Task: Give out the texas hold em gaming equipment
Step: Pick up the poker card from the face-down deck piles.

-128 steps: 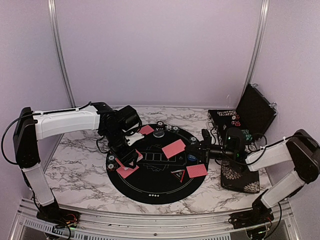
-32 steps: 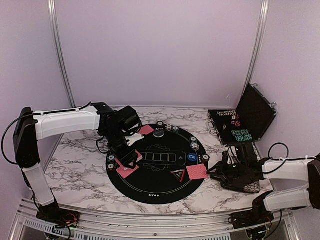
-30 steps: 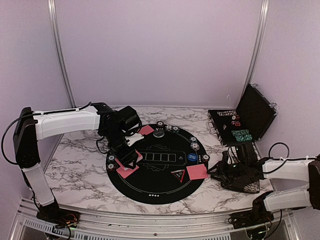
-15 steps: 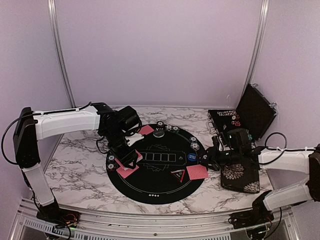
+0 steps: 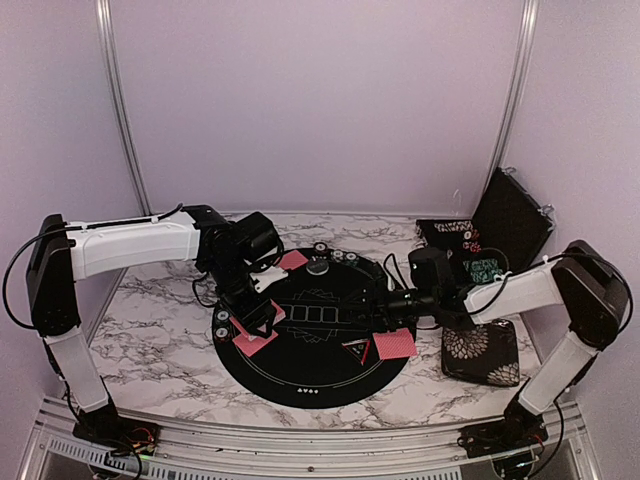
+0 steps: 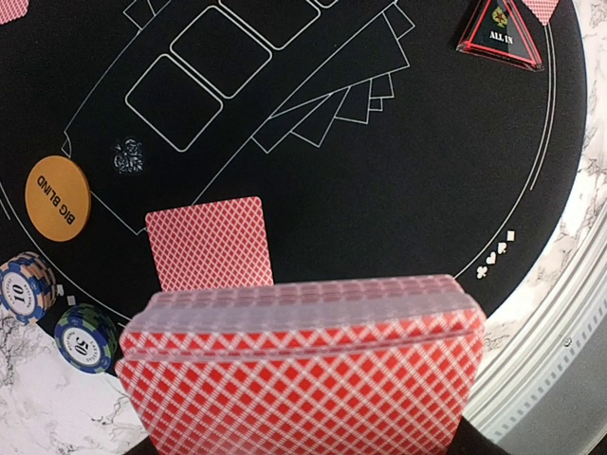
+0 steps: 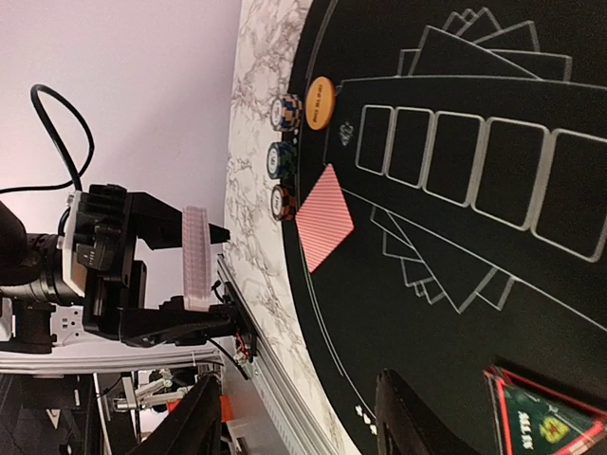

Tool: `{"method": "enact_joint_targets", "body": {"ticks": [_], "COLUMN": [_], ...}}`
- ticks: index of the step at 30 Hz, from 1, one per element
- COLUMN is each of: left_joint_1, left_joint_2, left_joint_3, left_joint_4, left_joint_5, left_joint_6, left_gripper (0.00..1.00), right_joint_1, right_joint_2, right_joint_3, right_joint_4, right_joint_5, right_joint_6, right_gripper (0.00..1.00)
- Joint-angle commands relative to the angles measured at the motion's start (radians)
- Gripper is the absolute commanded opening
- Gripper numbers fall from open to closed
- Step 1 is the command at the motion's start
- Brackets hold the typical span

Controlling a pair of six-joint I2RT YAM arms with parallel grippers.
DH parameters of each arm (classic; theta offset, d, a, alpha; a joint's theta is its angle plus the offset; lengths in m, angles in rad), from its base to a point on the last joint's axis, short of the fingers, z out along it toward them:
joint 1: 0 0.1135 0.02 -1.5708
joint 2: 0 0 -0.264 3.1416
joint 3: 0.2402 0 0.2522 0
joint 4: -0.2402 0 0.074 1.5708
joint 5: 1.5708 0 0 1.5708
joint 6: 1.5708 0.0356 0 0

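- Left pincer: you have it clamped on the deck, held on edge above the left side of the mat. The deck's patterned red back faces the wrist camera.
- Right pincer: its fingers stand apart with nothing between them. It reaches low over the right part of the mat, pointing toward your left arm.
- Single card: face down on the mat, just beyond the held deck and near the left rim.
- Second card: face down at the near-right rim of the mat, just beside the triangle.
- Third card: face down at the far-left rim.
- Triangle: black, red-edged, marked ALL IN. It lies flat on the near-right part of the mat.
- Orange button: marked BIG BLIND, flat on the mat by the left rim.
- Chip stacks: three short striped stacks sit at the left rim next to the orange button. Another group sits along the far rim.
- Floral case: on the marbled surface, right of the mat, under your right arm.
- Open box: at the far right, lid raised, with chips inside.
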Motion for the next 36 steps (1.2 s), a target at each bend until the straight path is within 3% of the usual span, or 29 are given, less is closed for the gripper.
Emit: {"method": "enact_joint_targets", "body": {"ticks": [1, 14, 36], "left_joint_1": [-0.003, -0.002, -0.002], "left_joint_2": [-0.031, -0.038, -0.047], "left_joint_3": [-0.003, -0.005, -0.008], "left_joint_4": [-0.007, -0.007, -0.006], "left_joint_5": [0.018, 0.017, 0.016], "left_joint_6": [0.009, 0.010, 0.011], "left_gripper": [0.55, 0.55, 0.55], "right_joint_1": [0.054, 0.158, 0.206], "right_joint_2": [0.097, 0.318, 0.435], "right_joint_3": [0.092, 0.247, 0.380], "right_joint_4": [0.211, 0.390, 0.411], "right_joint_5": [-0.059, -0.113, -0.134], "right_joint_6": [0.090, 0.212, 0.238], "right_gripper": [0.54, 0.54, 0.55]}}
